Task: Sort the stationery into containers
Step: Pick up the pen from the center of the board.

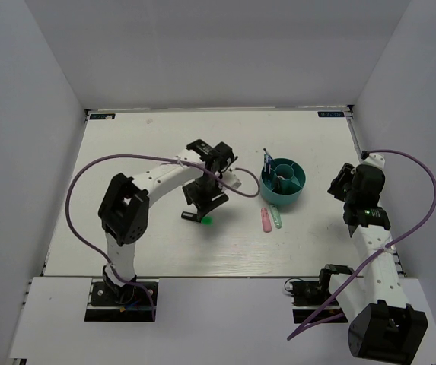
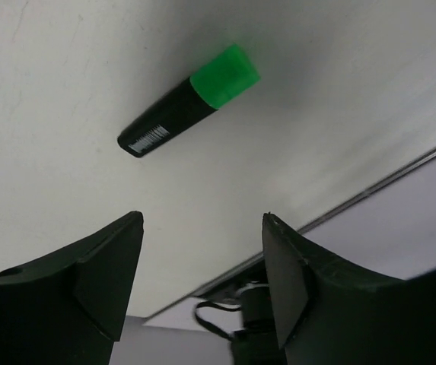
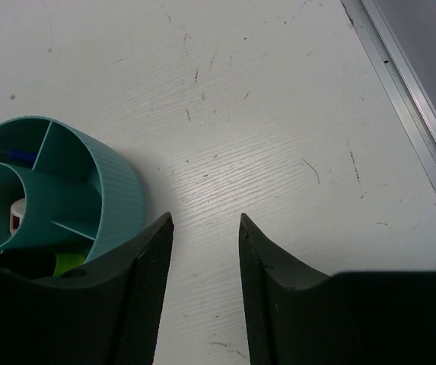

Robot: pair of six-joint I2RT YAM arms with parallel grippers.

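Black plastic barrel, bright green cap: a highlighter lies flat on the white table. It sits beyond the tips of the left gripper, roughly in line with the gap between the jaws and clear of both. It lies at a slant, its black end nearer the left-hand jaw and its cap farther off towards the right-hand jaw. The jaws stand apart with nothing between them.

The highlighter looks light, rigid and smooth, so it may slide or spin if only one jaw reaches it first. The best hold is probably across the middle of the black barrel, with the jaws turned to cross its length. The cap is a poorer spot, since it might pull loose.

The right gripper also has its jaws apart and holds nothing. The teal organiser stands just outside its left-hand jaw, which partly hides it. It is open-topped, wide beside a highlighter, and already has a few things in its compartments.

From above, a pink marker and a pale green marker lie on the table between the two grippers, close to the organiser.
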